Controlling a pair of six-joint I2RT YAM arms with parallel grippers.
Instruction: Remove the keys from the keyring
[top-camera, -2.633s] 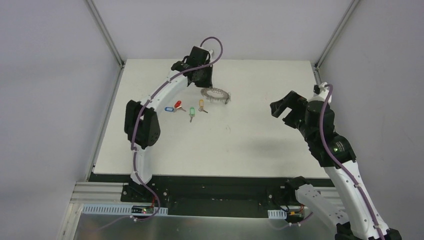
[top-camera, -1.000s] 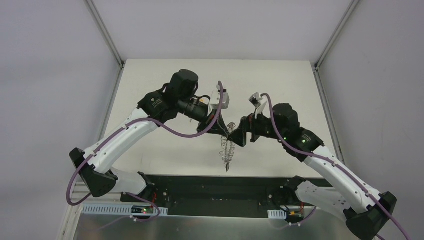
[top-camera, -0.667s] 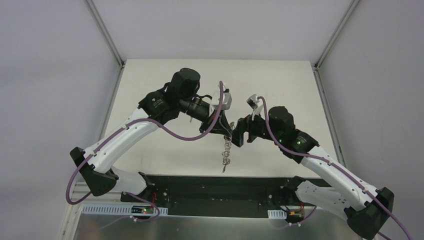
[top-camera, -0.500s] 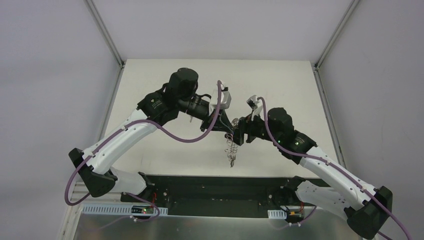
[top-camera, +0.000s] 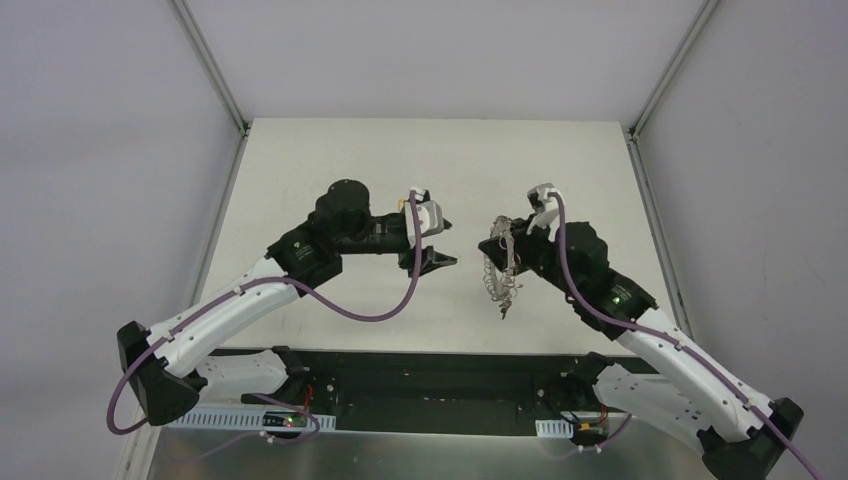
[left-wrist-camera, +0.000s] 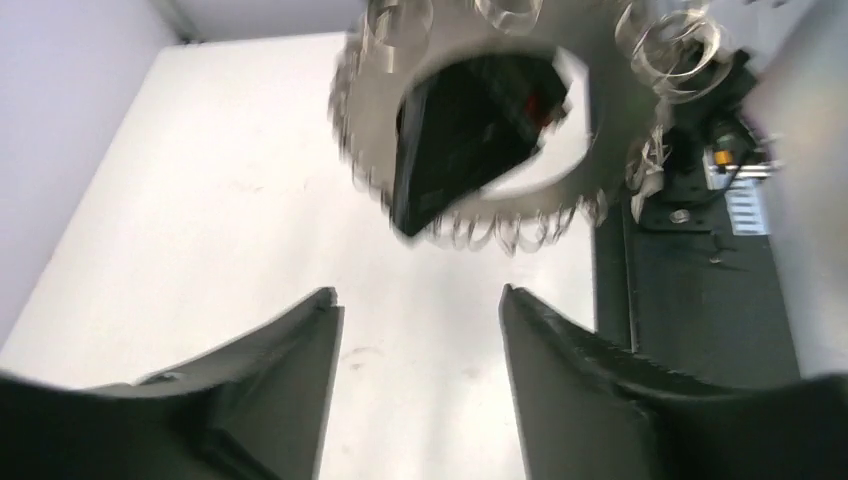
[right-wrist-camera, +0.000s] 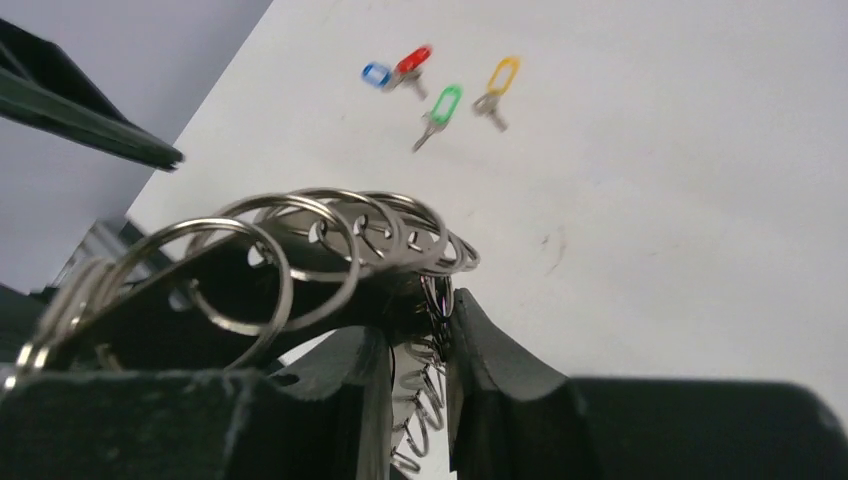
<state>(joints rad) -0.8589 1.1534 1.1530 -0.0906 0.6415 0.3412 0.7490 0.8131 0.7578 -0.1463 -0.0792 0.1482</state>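
Pinching the keyring (right-wrist-camera: 330, 235) by its wire in the right gripper (right-wrist-camera: 412, 340), jaws nearly closed on it, and hanging it well above the counter (top-camera: 300, 160), probably so the loops dangle free for picking. Hovering beside the keyring, apart from it, with the left gripper (left-wrist-camera: 418, 293) partly open and empty, facing its hoop. Leaving open air all around the keyring, with four coloured keys (right-wrist-camera: 440, 90) lying on the counter well beyond it.
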